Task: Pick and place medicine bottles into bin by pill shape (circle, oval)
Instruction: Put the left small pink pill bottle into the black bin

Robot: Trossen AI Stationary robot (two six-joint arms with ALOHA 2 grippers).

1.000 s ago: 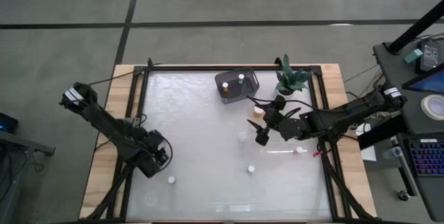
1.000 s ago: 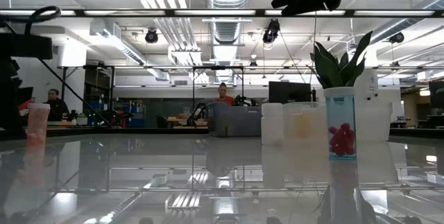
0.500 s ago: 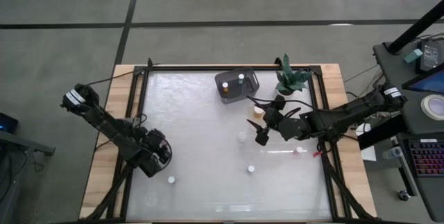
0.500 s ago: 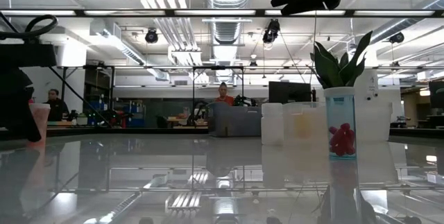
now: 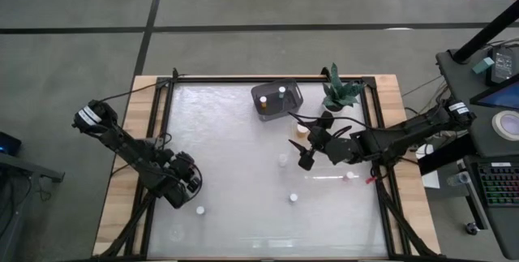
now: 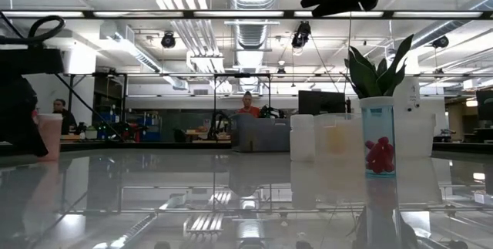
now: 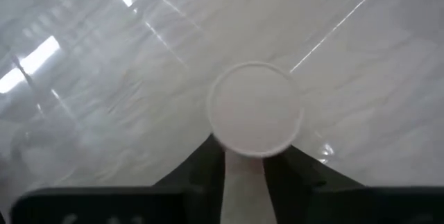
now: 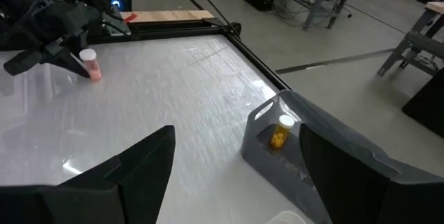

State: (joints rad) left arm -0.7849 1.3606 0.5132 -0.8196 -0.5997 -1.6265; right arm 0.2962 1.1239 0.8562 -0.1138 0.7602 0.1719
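We see grey bin (image 5: 276,99) at far side of table (image 5: 243,156), two bottles (image 5: 272,99) inside. Left gripper (image 7: 244,172) nearly closed beside white-capped bottle (image 7: 255,109), near left. Right gripper (image 8: 232,161) wide apart, holds nothing, beside bin.

Bin (image 5: 276,98) at table's (image 5: 235,148) far edge, centre-right, bottles inside; potted plant (image 5: 340,92) just right of it; left gripper (image 5: 188,182) near-left, nearly closed beside a bottle (image 7: 255,109); right gripper (image 5: 306,150) right of centre, near the bin; loose bottles (image 5: 199,210) along the near side, between the arms.
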